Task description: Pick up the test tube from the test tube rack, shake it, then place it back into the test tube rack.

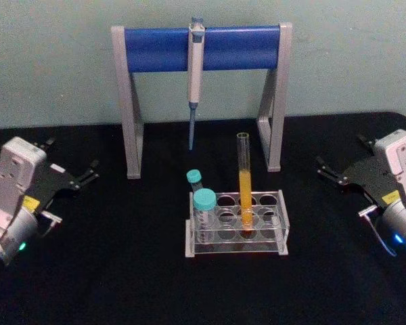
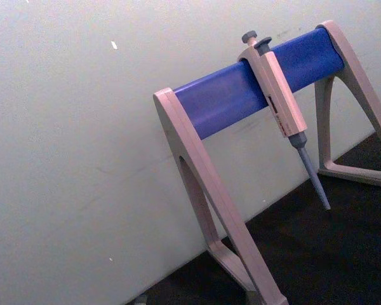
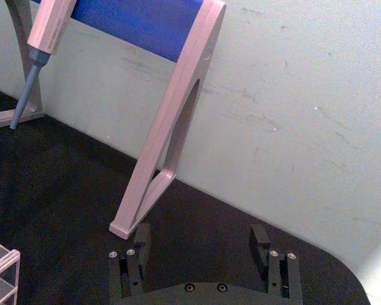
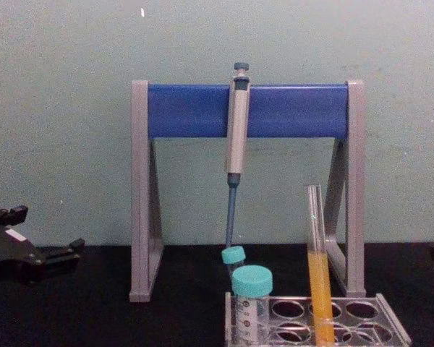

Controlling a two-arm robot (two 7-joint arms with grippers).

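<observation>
The test tube [image 1: 244,177] stands upright in a middle hole of the clear test tube rack [image 1: 281,215], orange-yellow liquid filling its lower half. The chest view shows the same test tube [image 4: 319,285] rising from the test tube rack [image 4: 395,327]. My left gripper [image 1: 74,161] is held open above the black table far to the left of the rack, holding nothing, and appears again as the left gripper [image 4: 47,230] in the chest view. My right gripper [image 1: 342,153] sits open far to the right, also empty. In its wrist view the right gripper [image 3: 200,244] has its fingers spread wide.
Two teal-capped vials [image 1: 204,206] occupy the rack's left end. Behind the rack stands a tall grey-and-blue pipette stand [image 1: 203,47] with a grey pipette [image 1: 195,74] hanging from it. A pale wall closes off the back of the table.
</observation>
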